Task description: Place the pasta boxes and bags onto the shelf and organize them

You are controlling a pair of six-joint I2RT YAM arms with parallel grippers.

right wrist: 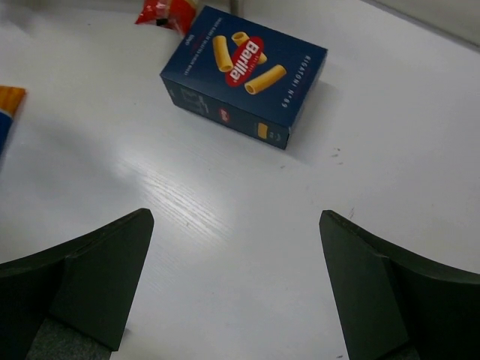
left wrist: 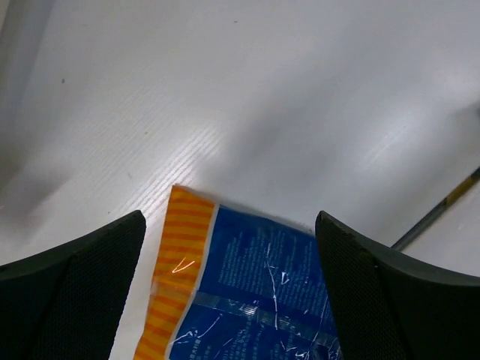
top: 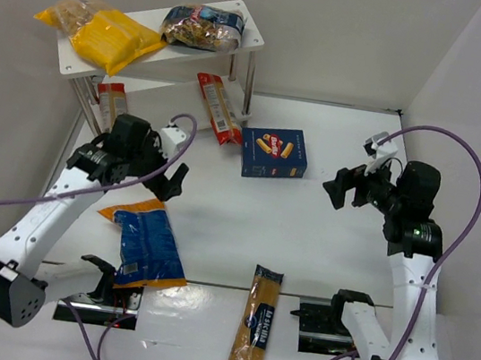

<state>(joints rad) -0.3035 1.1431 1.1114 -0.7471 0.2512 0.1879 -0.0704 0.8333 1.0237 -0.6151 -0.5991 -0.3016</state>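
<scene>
The white shelf (top: 250, 31) stands at the back left. A yellow bag (top: 108, 35) and a dark clear bag (top: 202, 27) lie on its top board. Two red spaghetti packets (top: 216, 107) (top: 112, 99) rest at its lower board. The dark blue box (top: 274, 151) lies flat mid-table and shows in the right wrist view (right wrist: 244, 64). The blue-orange bag (top: 145, 243) lies at front left. My left gripper (top: 169, 180) is open and empty above the bag's far end (left wrist: 247, 292). My right gripper (top: 339, 187) is open and empty, right of the box.
A long blue-and-clear spaghetti packet (top: 256, 320) lies at the front centre between the arm bases. White walls close in the table at left, back and right. A red packet end (right wrist: 165, 10) shows beyond the box in the right wrist view.
</scene>
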